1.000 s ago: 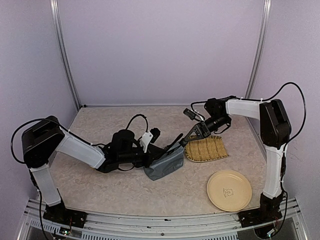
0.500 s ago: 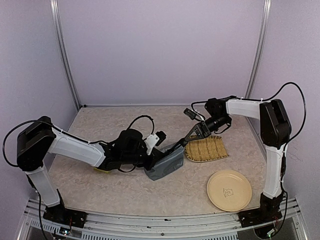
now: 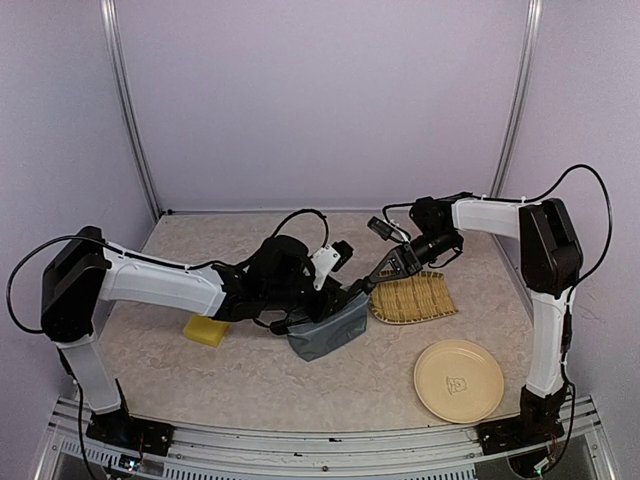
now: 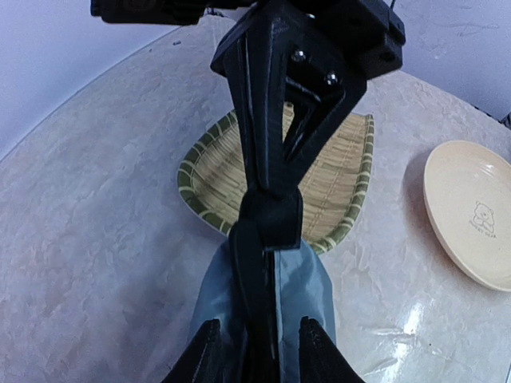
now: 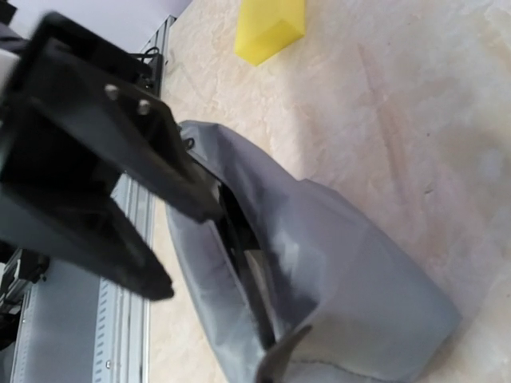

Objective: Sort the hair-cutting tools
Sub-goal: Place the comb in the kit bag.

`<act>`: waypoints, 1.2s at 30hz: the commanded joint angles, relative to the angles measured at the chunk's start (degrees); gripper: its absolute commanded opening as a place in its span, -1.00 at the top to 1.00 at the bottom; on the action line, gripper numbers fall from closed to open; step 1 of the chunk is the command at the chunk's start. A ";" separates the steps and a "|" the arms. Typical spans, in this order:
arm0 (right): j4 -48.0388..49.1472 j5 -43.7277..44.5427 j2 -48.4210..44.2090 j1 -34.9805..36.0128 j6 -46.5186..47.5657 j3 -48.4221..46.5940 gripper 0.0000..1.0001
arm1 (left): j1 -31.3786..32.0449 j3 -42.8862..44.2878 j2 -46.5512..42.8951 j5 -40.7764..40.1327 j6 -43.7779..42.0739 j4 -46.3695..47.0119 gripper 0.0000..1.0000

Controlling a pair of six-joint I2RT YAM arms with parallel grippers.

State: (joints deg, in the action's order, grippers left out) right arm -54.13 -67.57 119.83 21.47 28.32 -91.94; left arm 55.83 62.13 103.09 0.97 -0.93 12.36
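Two end effectors are meeting over the marbled surface [image 3: 250, 390] at the grey-blue zip pouch [image 3: 325, 338], which is lying just beside the woven bamboo tray [image 3: 415, 300]. The right end effector [image 3: 383, 272] is pinching the pouch's dark rim. The left end effector [image 4: 257, 349] is standing spread astride a long dark strip [image 4: 255, 303], possibly the comb, in the mouth. Should that pinch slip, the mouth risks collapsing and snagging the strip. The cream plate [image 4: 471, 199] is carrying a small bear print with unreadable lettering.
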 commanded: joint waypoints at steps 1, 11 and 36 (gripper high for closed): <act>-0.34 -2.69 -1.87 -0.38 0.85 0.33 0.95 | -0.82 5.74 4.51 0.52 -0.17 -3.27 0.38; -0.62 -3.18 -1.73 -0.38 1.12 0.21 0.95 | -4.53 9.05 7.86 11.72 4.89 -4.39 0.40; -1.40 -3.78 -1.84 -0.38 1.38 -0.29 0.95 | -2.82 6.72 5.52 12.22 2.24 -8.87 1.00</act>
State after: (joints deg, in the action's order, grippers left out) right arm -55.42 -68.58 119.83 21.45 29.06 -91.94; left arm 51.46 68.53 109.97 13.91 3.75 8.69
